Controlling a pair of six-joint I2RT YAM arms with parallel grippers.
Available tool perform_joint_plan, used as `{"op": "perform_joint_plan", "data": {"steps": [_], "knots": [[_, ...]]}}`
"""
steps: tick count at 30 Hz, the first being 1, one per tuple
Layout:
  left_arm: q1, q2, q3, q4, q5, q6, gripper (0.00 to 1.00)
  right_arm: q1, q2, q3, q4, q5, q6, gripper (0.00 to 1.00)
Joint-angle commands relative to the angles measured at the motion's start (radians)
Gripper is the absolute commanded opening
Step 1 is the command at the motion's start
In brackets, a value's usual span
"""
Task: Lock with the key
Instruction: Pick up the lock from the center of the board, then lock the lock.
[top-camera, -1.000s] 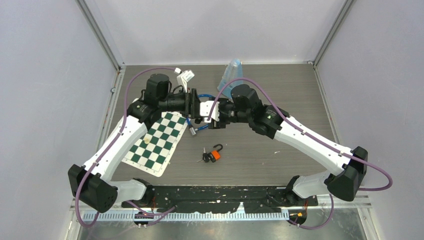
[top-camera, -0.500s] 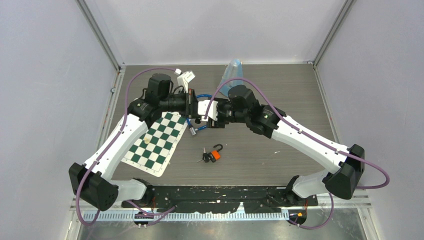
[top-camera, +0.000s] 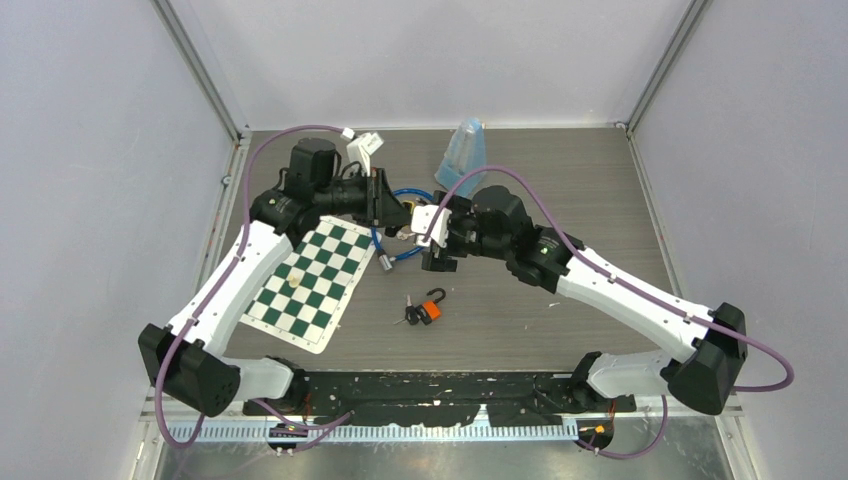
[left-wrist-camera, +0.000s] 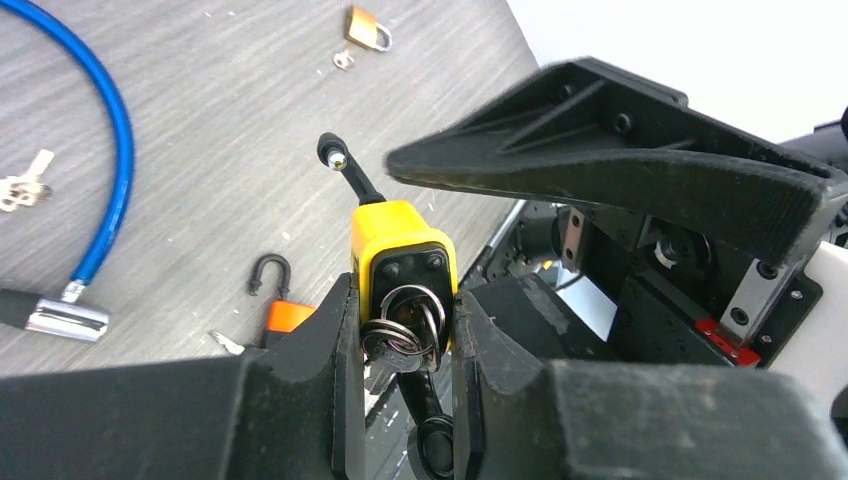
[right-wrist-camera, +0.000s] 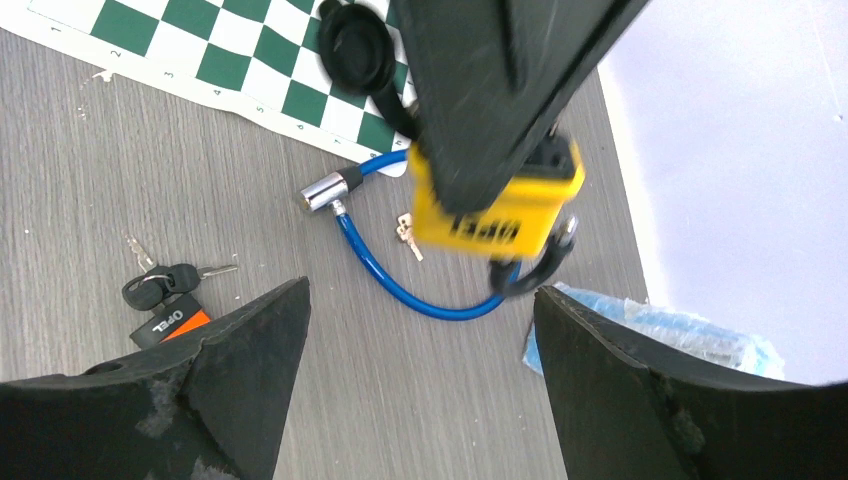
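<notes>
My left gripper (left-wrist-camera: 400, 300) is shut on a yellow padlock (left-wrist-camera: 400, 240), held above the table. A key with its steel rings (left-wrist-camera: 405, 335) sits in the lock's black keyhole face, between my fingers (left-wrist-camera: 320, 340). The black shackle (left-wrist-camera: 345, 170) points away, one silver-tipped end free. In the right wrist view the same padlock (right-wrist-camera: 490, 205) hangs under the left finger, blurred. My right gripper (right-wrist-camera: 420, 295) stands wide open a little below and beside it, holding nothing. From above, both grippers meet mid-table, left gripper (top-camera: 398, 222) and right gripper (top-camera: 432, 248).
An orange padlock with keys (top-camera: 428, 308) lies on the table in front of the grippers. A blue cable lock (right-wrist-camera: 420, 290) curls beneath them. The chessboard mat (top-camera: 310, 285) lies left, a blue plastic bag (top-camera: 462, 150) at the back. A small brass padlock (left-wrist-camera: 365, 28) lies farther off.
The right gripper has opened wide and drawn back from the padlock toward the table's front. The left arm shifted slightly back-left, still gripping the yellow padlock.
</notes>
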Motion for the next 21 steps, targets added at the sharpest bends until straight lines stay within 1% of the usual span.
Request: {"op": "perform_joint_plan", "data": {"steps": [1, 3, 4, 5, 6, 7, 8, 9, 11, 14, 15, 16, 17, 18, 19, 21], "knots": [[0.050, -0.012, 0.060, 0.040, -0.010, 0.011, 0.00, -0.006, -0.097, -0.058, 0.104, 0.044, 0.086, 0.89], [0.070, -0.021, 0.059, 0.038, -0.012, 0.010, 0.00, -0.021, -0.135, -0.078, 0.139, 0.077, 0.180, 0.91], [0.082, -0.026, 0.060, 0.036, -0.008, 0.010, 0.00, -0.030, -0.141, -0.079, 0.151, 0.134, 0.296, 0.94], [0.090, -0.031, 0.061, 0.037, -0.004, 0.010, 0.00, -0.061, -0.143, -0.059, 0.156, 0.165, 0.450, 0.94], [0.096, -0.037, 0.064, 0.038, 0.003, 0.010, 0.00, -0.080, -0.138, -0.037, 0.121, 0.242, 0.519, 0.94], [0.102, -0.043, 0.070, 0.038, 0.011, 0.009, 0.00, -0.124, -0.125, 0.014, 0.093, 0.263, 0.648, 0.93], [0.106, -0.052, 0.076, 0.037, 0.026, 0.005, 0.00, -0.146, -0.120, 0.039, 0.040, 0.267, 0.700, 0.88], [0.110, -0.057, 0.084, 0.035, 0.042, 0.001, 0.00, -0.186, -0.111, 0.068, 0.026, 0.248, 0.762, 0.86], [0.113, -0.065, 0.107, 0.033, 0.090, -0.015, 0.00, -0.214, -0.109, 0.080, 0.017, 0.105, 0.782, 0.83], [0.114, -0.087, 0.127, 0.049, 0.186, -0.030, 0.00, -0.221, -0.103, 0.121, 0.003, -0.048, 0.763, 0.85], [0.114, -0.098, 0.129, 0.061, 0.220, -0.029, 0.00, -0.221, -0.097, 0.133, -0.005, -0.111, 0.743, 0.86], [0.114, -0.111, 0.129, 0.076, 0.247, -0.032, 0.00, -0.221, -0.095, 0.154, -0.015, -0.140, 0.731, 0.86], [0.114, -0.123, 0.131, 0.095, 0.264, -0.040, 0.00, -0.221, -0.102, 0.157, -0.013, -0.202, 0.690, 0.86], [0.114, -0.134, 0.135, 0.115, 0.272, -0.054, 0.00, -0.221, -0.122, 0.139, 0.021, -0.238, 0.663, 0.87], [0.114, -0.143, 0.141, 0.141, 0.277, -0.071, 0.00, -0.221, -0.138, 0.122, 0.050, -0.314, 0.611, 0.87], [0.114, -0.148, 0.161, 0.209, 0.310, -0.140, 0.00, -0.222, -0.182, 0.067, 0.208, -0.395, 0.541, 0.88]]}}
